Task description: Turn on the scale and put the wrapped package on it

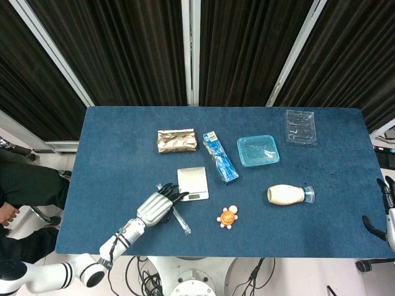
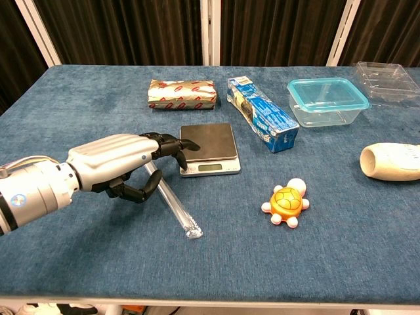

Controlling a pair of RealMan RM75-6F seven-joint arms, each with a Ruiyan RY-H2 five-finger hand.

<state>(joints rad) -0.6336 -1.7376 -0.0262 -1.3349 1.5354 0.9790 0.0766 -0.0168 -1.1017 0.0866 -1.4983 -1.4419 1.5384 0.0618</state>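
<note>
The left hand (image 2: pixel 125 164), fingers apart and empty, reaches the scale's (image 2: pixel 209 148) left edge; the package (image 2: pixel 182 94) lies behind it, the right hand (image 1: pixel 389 213) open, at the table's right edge.

The robot's left hand (image 2: pixel 121 167) has a silver-grey shell and black fingers (image 2: pixel 172 146); its forearm is a silver cylinder with thin black cables and a small blue marking. The right hand (image 1: pixel 387 206), partly cropped, shows black fingers.

Looks like a robotics lab: blue felt-covered table (image 1: pixel 105 154) w/ assorted test objects, black curtains (image 1: pixel 123 49) behind, cables (image 1: pixel 142 271) on floor underneath.
</note>
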